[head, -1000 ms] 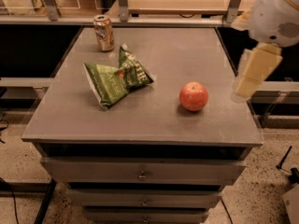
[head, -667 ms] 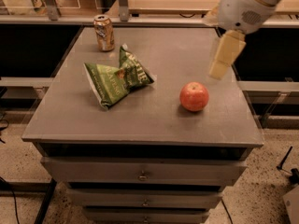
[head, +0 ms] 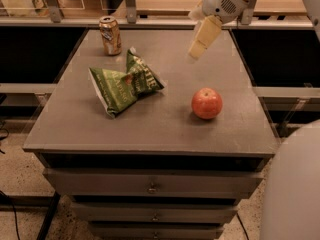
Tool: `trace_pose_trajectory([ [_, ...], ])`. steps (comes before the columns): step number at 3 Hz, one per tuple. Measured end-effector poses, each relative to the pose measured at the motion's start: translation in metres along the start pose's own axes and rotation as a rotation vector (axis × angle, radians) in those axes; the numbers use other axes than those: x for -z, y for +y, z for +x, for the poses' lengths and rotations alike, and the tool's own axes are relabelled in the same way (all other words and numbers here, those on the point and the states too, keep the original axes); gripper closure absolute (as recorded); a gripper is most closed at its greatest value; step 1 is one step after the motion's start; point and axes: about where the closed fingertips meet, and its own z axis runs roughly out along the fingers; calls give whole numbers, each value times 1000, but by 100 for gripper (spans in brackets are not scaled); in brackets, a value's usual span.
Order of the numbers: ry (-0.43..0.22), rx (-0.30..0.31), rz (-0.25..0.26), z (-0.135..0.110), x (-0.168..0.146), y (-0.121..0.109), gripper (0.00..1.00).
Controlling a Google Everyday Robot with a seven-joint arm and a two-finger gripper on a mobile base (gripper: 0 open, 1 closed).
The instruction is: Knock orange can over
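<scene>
The orange can [head: 110, 35] stands upright near the far left corner of the grey table [head: 150, 119]. It is orange-gold with a silver top rim. My gripper [head: 202, 38] hangs from the white arm above the far right part of the table, well to the right of the can and behind the red apple [head: 206, 103]. It touches nothing.
A crumpled green chip bag [head: 125, 82] lies left of centre, just in front of the can. The apple sits right of centre. Drawers run below the table's front edge. A white rounded robot part [head: 295, 189] fills the lower right corner.
My gripper has swung from beyond the table's right edge leftward and farther back, over the table top. The can, bag and apple have not moved.
</scene>
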Motion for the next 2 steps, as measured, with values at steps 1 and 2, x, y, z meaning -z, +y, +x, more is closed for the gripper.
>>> trace_pose_trajectory([
  [1,-37,7,35,-11,9,-12,0],
  [2,-37,6,34,-11,6,-13,0],
])
